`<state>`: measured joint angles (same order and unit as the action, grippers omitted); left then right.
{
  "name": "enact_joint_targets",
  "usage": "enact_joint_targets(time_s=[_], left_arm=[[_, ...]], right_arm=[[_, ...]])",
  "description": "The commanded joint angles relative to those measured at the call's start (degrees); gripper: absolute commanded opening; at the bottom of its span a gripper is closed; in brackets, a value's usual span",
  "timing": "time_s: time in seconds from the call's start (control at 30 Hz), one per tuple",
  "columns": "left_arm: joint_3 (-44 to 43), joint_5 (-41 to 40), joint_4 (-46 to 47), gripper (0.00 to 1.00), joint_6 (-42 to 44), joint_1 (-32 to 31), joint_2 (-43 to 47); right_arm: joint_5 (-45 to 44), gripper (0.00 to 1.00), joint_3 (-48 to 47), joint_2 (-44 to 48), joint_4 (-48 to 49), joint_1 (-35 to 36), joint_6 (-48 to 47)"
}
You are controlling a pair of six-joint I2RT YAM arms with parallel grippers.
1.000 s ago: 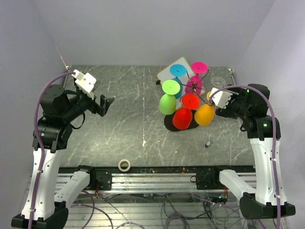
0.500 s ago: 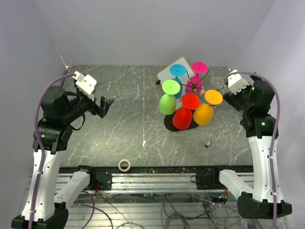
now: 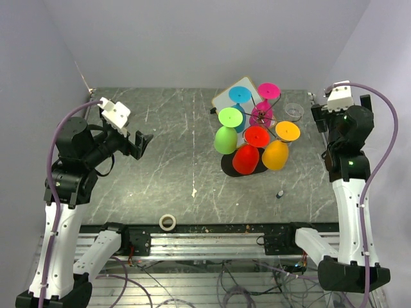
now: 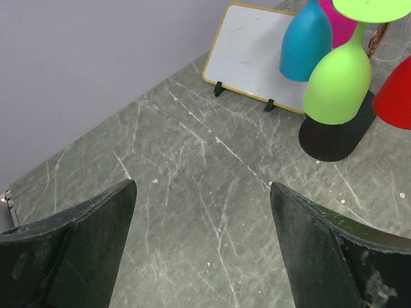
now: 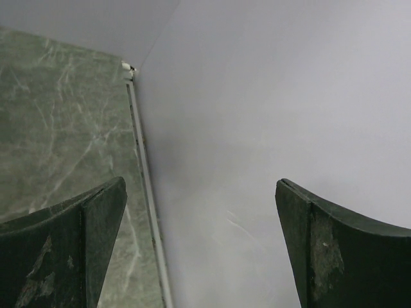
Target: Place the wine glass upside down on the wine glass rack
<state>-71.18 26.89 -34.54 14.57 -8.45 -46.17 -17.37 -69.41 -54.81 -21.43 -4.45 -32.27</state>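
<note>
The wine glass rack [image 3: 261,118] stands at the back right on its black oval base [image 3: 227,165]. Several coloured glasses hang on it upside down, among them green [image 3: 225,138], red [image 3: 246,159] and orange [image 3: 276,154]. A clear wine glass [image 3: 294,110] also hangs upside down on the rack. My right gripper [image 3: 319,119] is open and empty, raised at the right of the rack; its wrist view [image 5: 199,192] faces the wall and table edge. My left gripper [image 3: 142,141] is open and empty over the left table; its wrist view [image 4: 202,192] shows the base [image 4: 334,136] and green glass [image 4: 337,83].
A white board with a wooden rim [image 3: 223,97] leans behind the rack, also in the left wrist view [image 4: 250,51]. A tape roll [image 3: 167,222] lies near the front edge. A small blue object [image 3: 280,194] lies front right. Walls close the back and right sides.
My right gripper has drawn away from the orange glass, risen and turned toward the back right wall. The orange glass stays hanging on the rack. The left arm has barely moved.
</note>
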Motion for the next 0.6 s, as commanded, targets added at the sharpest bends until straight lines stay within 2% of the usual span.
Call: enact_joint_targets(time_s=[0.0,0.37,0.57], left_arm=[[1.0,-4.4,2.9,0.96,-1.8,0.3,0.2],[3.6,-17.7,8.4,1.00,-7.9,1.2,0.6],[5.8,-28.8,13.7,1.00,-13.6,1.3,1.4]], right_arm=[[-4.7,1.00,3.4,0.3,8.1,-0.4,5.4],[-1.7,1.00,7.2,1.3,10.8,-0.4,4.6],[-2.0,1.00,7.5,1.9,11.4,-0.4,6.3]])
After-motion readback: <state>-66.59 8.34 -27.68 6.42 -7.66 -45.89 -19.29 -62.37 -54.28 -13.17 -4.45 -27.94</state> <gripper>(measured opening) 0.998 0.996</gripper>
